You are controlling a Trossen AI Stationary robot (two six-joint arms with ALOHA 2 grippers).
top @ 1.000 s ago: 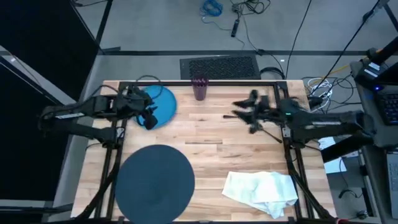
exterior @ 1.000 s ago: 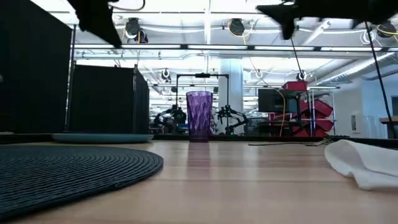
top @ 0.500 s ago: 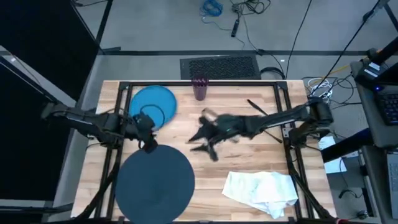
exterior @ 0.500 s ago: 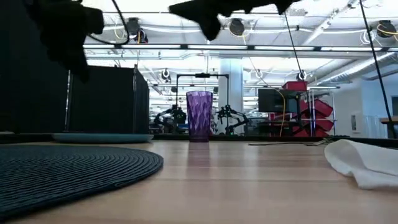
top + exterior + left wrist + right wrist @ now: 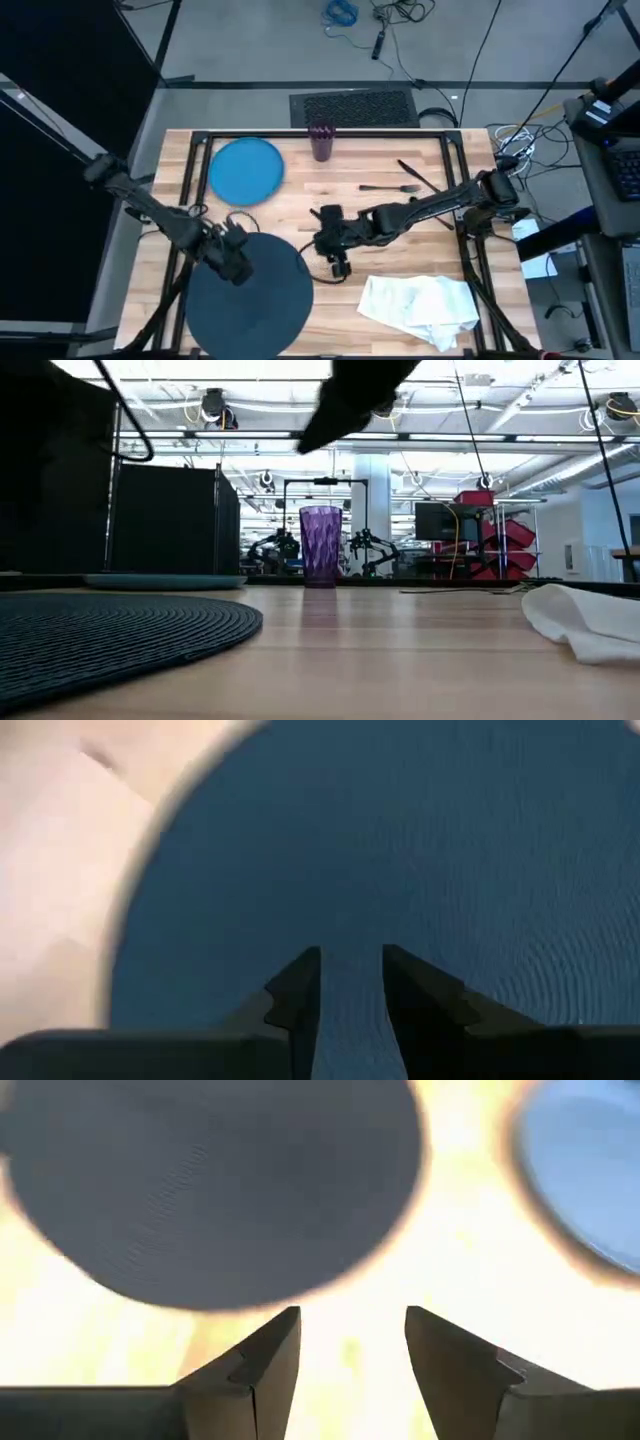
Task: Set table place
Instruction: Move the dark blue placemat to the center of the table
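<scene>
The dark charger [image 5: 250, 295] at the table's [image 5: 340, 205] near edge lies under the left gripper [image 5: 234, 262], fingers narrowly parted, while the outstretched right gripper [image 5: 335, 243] gapes mid-table beside it.

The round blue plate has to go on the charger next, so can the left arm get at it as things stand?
Probably yes. The round blue plate lies bare at the table's far left, with nothing on it. The left gripper, open and empty, hovers over the dark grey round charger, while the right gripper sits mid-table, off that path.
</scene>
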